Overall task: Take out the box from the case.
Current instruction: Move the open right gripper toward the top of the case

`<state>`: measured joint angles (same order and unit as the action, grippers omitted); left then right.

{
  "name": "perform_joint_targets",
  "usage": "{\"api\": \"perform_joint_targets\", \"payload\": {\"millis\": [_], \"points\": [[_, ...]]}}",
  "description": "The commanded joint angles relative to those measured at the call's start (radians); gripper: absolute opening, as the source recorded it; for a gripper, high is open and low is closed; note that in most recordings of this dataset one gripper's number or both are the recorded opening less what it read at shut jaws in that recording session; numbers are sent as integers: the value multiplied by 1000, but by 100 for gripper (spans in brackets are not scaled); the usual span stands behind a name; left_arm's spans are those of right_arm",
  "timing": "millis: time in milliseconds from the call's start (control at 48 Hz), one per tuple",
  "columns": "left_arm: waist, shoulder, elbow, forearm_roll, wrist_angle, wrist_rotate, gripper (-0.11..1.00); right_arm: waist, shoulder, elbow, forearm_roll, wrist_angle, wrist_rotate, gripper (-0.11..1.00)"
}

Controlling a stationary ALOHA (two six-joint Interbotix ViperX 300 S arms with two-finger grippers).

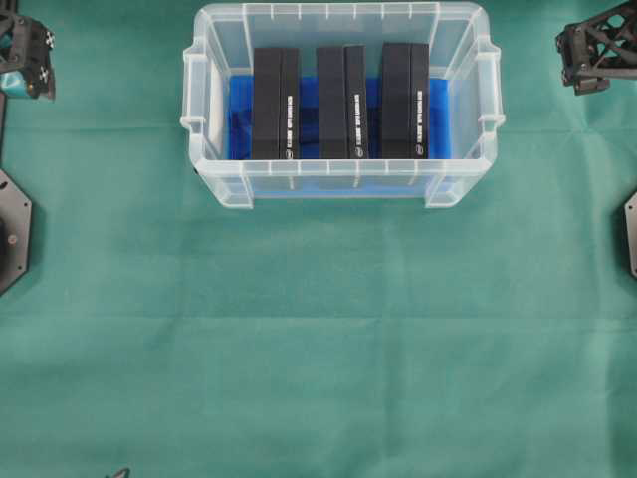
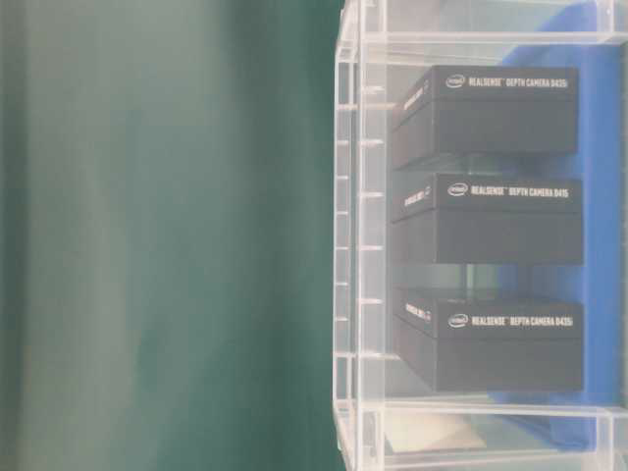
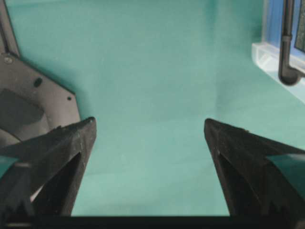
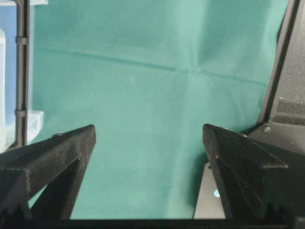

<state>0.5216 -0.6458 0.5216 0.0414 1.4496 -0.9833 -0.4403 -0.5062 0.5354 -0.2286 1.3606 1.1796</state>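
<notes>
- Boxes, three of them, are sitting inside the case (image 1: 343, 189), up at the far middle of the green cloth (image 1: 318, 339).
- Wide open cloth is stretching out in front of the case and to both sides, with nothing lying on it.
- Two black base plates are showing at the cloth's left (image 1: 12, 231) and right (image 1: 630, 231) edges, well apart from the case.
- Left gripper (image 3: 150, 131) is hanging over bare cloth with its jaws spread wide apart and nothing between them; a corner of the case is peeking in at the upper right of its wrist view.
- Right gripper (image 4: 148, 133) is likewise hovering over bare cloth, jaws wide apart and gripping nothing, with the case's edge at the far left of its view.
- From overhead, both arms are parked at the top corners, clear of the case's rim.
- Each box is matte black with white print; the side view is reading "RealSense Depth Camera" on all three.
- Left box (image 1: 275, 103), middle box (image 1: 341, 102) and right box (image 1: 404, 100) are standing in a row, parallel, with gaps between them.
- Clear walls, a rimmed edge and side handles are marking the case, and its blue lining (image 1: 239, 119) is showing around the boxes.
</notes>
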Motion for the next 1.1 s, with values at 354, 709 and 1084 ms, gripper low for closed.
{"api": "perform_joint_targets", "payload": {"millis": [354,709,1084], "points": [[3,-5,-18,-2,-5,-15,98,-2,-3,-12,-6,-2,21,95],[3,3,-23,-2,-5,-18,98,0,25,-34,18,-23,87,95],[3,6,-25,-2,-5,-38,98,32,169,-169,26,-58,115,95]]}}
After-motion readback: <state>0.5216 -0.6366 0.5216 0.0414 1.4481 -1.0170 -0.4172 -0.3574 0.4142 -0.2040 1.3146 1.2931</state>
